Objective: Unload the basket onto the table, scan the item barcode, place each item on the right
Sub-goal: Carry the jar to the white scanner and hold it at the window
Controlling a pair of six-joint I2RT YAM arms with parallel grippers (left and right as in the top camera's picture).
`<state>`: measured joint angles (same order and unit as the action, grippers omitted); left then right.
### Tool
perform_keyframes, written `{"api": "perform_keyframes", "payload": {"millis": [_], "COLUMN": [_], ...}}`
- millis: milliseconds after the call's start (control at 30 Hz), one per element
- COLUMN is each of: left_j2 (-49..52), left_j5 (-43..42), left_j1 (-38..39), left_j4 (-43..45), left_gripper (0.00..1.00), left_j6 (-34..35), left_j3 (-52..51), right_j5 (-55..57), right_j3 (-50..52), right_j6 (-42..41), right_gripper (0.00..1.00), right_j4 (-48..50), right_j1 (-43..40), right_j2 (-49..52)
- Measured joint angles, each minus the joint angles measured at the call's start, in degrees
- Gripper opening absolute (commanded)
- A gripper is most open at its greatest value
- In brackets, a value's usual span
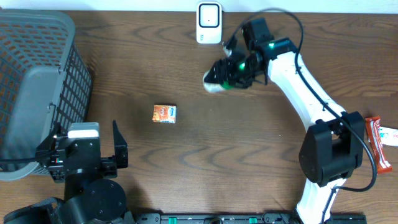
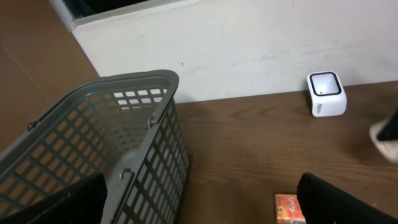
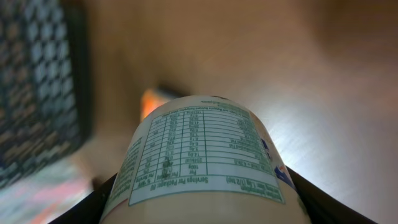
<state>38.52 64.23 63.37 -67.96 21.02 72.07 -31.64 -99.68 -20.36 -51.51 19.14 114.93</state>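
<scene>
The item is a cream-white bottle (image 1: 214,83) with a green nutrition label (image 3: 205,146). My right gripper (image 1: 235,67) is shut on it, holding it above the table just below the white barcode scanner (image 1: 209,23). In the right wrist view the bottle fills the space between the dark fingers (image 3: 317,198) of that gripper (image 3: 202,208). No barcode shows on the visible side. The bottle's end also peeks in at the right edge (image 2: 387,134) of the left wrist view, near the scanner (image 2: 326,93). My left gripper (image 1: 84,149) stands open and holds nothing, high at the front left.
A grey mesh basket (image 1: 37,81) stands at the left, close beside the left gripper (image 2: 202,208). A small orange box (image 1: 165,114) lies mid-table, just ahead of the left gripper's right finger (image 2: 336,199). Red snack bars (image 1: 377,143) lie at the right edge.
</scene>
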Motion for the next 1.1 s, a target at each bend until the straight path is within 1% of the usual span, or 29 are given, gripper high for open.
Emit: {"api": "perform_keyframes", "payload": {"millis": [100,200,233,433,533,667,833,1000,1100], "left_j2": [0.0,0.0,0.0,0.0,0.0,0.0,0.0,0.0,0.0], "left_j5": [0.0,0.0,0.0,0.0,0.0,0.0,0.0,0.0,0.0], "left_j1": [0.0,0.0,0.0,0.0,0.0,0.0,0.0,0.0,0.0], "left_j4": [0.0,0.0,0.0,0.0,0.0,0.0,0.0,0.0,0.0], "left_gripper": [0.98,0.98,0.98,0.98,0.98,0.98,0.98,0.98,0.98], "left_j6": [0.0,0.0,0.0,0.0,0.0,0.0,0.0,0.0,0.0], "left_j3": [0.0,0.0,0.0,0.0,0.0,0.0,0.0,0.0,0.0], "right_j5": [10.1,18.4,20.6,31.8,35.7,40.0,43.5,45.9,47.4], "right_j3": [-0.8,-0.8,-0.8,-0.8,-0.8,-0.8,-0.8,-0.8,-0.8], "right_j6": [0.1,0.1,0.1,0.1,0.1,0.5,2.3,4.7,6.4], "right_gripper": [0.48,0.51,0.52,0.53,0.56,0.56,0.54,0.53,0.55], "right_j4": [5.7,10.5,12.2,24.0,28.8,35.1,42.6,49.1,53.6], "right_j1": [0.7,1.7,2.3,4.0,4.3,4.4,4.5,4.6,4.6], "right_j2": [0.0,0.0,0.0,0.5,2.1,6.3,11.0,12.2,12.2]}}
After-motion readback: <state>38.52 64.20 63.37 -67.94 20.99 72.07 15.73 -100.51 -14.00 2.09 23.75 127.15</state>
